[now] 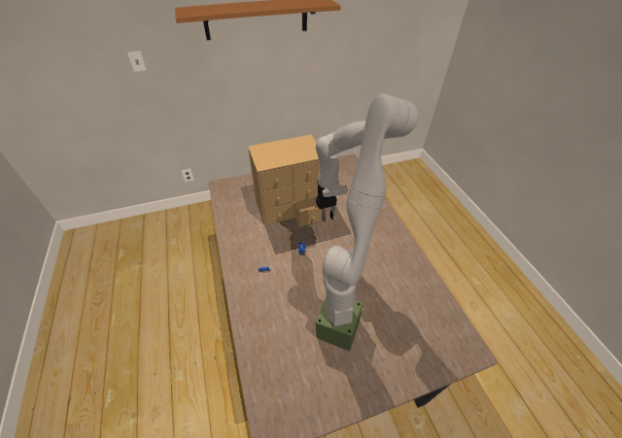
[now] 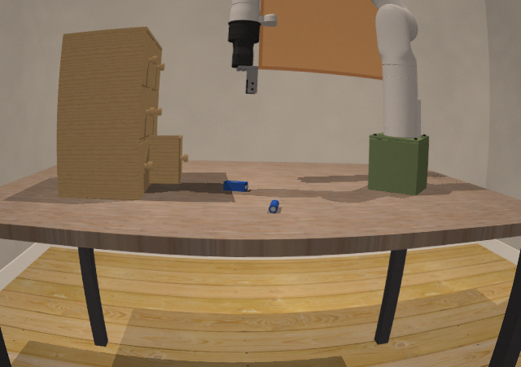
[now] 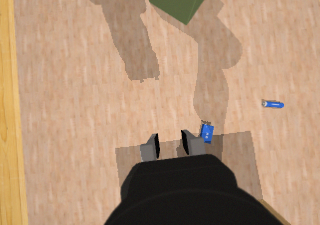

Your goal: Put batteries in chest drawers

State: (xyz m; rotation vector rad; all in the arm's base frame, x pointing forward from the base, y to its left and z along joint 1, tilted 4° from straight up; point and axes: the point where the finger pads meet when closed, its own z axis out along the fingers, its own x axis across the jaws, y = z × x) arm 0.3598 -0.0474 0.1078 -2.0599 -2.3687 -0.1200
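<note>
The small wooden chest (image 1: 286, 177) stands at the far end of the table, and it also shows in the exterior view (image 2: 105, 115). Its bottom-right drawer (image 1: 309, 215) (image 2: 166, 159) is pulled partly out; the other drawers look pushed in. The blue block-shaped nine-volt battery (image 1: 301, 248) (image 2: 235, 185) (image 3: 207, 132) lies on the table in front of the chest. The slim blue AAA battery (image 1: 263, 269) (image 2: 273, 206) (image 3: 273, 104) lies farther out. My gripper (image 2: 251, 85) (image 3: 170, 140) points straight down, high above the table in front of the drawers, open and empty.
The arm's green base block (image 1: 339, 325) (image 2: 397, 163) (image 3: 180, 0) stands toward the near end of the table. The table's side edge shows at the left of the wrist view. A wooden shelf (image 1: 257, 9) hangs high on the back wall.
</note>
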